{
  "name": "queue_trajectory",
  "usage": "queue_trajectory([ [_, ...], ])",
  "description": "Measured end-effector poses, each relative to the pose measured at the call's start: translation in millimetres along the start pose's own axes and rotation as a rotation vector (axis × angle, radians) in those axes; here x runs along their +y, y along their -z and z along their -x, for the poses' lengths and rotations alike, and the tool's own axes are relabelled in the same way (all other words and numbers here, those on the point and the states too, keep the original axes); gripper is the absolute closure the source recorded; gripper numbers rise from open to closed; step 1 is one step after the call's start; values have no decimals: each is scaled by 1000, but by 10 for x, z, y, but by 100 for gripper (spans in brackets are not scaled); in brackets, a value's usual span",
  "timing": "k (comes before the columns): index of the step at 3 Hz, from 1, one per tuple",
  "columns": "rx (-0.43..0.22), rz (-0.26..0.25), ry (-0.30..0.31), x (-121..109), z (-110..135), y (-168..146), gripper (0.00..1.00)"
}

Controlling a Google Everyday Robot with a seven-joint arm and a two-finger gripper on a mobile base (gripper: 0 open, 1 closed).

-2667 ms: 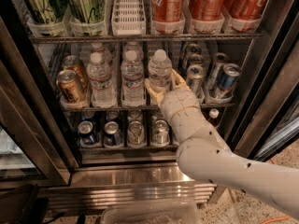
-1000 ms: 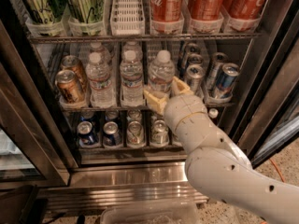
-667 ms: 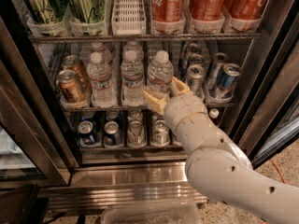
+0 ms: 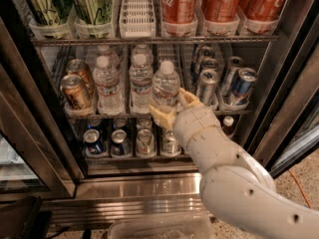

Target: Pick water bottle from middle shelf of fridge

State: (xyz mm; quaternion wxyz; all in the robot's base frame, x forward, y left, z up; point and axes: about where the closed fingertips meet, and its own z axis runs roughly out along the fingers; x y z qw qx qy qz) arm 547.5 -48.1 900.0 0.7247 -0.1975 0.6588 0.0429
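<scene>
The fridge [image 4: 149, 183] stands open. Its middle shelf [image 4: 119, 114] holds several clear water bottles with white caps in white lane trays. My gripper [image 4: 174, 107] is at the front of the middle shelf, around the lower part of the rightmost water bottle [image 4: 166, 86], which stands about upright. The bottle's base is hidden behind the gripper. Two more water bottles [image 4: 141, 81] [image 4: 106, 86] stand to its left, with others behind them.
Bronze cans [image 4: 75, 91] stand at the shelf's left, silver and blue cans [image 4: 234, 86] at its right. Red cola cans [image 4: 219, 1] and green cans [image 4: 89, 1] fill the rack above, short cans [image 4: 119, 142] the rack below. Dark door frames flank both sides.
The gripper has stayed at about the same height on the bottle's base. The rightmost bottle has shifted a little to the left. The other bottles and cans have not moved.
</scene>
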Motion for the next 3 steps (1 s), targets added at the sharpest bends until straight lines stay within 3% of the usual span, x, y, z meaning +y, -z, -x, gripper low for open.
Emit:
queue_trajectory([
  [3,15,26,16,119,-49,108,100],
])
